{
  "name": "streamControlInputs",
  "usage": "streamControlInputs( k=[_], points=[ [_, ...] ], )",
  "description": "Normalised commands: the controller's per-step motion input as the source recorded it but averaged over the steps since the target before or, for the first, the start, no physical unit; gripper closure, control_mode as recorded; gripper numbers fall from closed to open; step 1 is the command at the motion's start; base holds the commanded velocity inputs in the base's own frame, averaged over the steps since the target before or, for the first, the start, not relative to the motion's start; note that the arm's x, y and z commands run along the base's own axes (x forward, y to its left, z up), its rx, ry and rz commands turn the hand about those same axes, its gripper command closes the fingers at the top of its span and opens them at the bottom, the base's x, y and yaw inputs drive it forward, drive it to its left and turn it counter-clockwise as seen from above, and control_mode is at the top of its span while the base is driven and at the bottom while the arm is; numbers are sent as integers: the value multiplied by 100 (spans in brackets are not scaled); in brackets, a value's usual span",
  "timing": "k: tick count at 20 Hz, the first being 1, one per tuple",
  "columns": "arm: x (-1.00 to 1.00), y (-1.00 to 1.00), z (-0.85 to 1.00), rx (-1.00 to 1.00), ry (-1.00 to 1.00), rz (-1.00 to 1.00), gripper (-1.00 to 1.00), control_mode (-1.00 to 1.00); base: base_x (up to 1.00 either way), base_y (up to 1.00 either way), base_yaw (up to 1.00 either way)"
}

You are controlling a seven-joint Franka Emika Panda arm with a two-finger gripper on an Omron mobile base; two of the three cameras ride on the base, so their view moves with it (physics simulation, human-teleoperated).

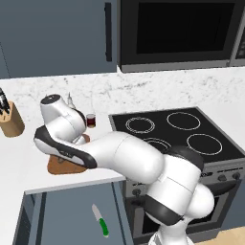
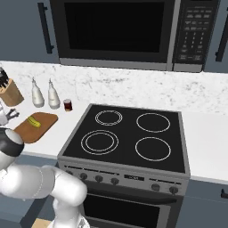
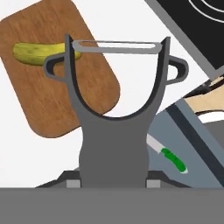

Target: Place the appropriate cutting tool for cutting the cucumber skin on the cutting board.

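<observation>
The grey metallic peeler (image 3: 114, 131) stands up between my fingertips, forked head and blade on top. My gripper (image 3: 113, 183) is shut on its handle. Beyond it lies the brown cutting board (image 3: 65, 92) on the white counter, with the yellow-green cucumber (image 3: 30, 53) near the board's far end. The peeler's head overlaps the board's edge in the hand view and hangs above it. From the right base view, the board (image 2: 40, 129) and cucumber (image 2: 34, 121) sit at the left, with my gripper (image 2: 9, 116) just left of them. My arm hides most of the board (image 1: 58, 167) in the left base view.
A green-handled white-bladed knife (image 1: 100, 221) shows low in front of the counter's cabinet. The tan knife block (image 2: 10, 91) stands at the back left. Two white bottles (image 2: 44, 94) and a small dark jar (image 2: 67, 105) stand by the wall. The black stove (image 2: 127, 136) is right of the board.
</observation>
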Motion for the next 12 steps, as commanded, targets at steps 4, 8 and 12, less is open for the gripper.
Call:
streamControlInputs(
  k=[4,8,12],
  points=[
    [27,0,-41,0,5,0,100,-100,0,0,0],
    [29,0,-43,0,6,0,100,-100,0,0,0],
    [33,0,-40,0,6,0,100,-100,0,0,0]
  ],
)
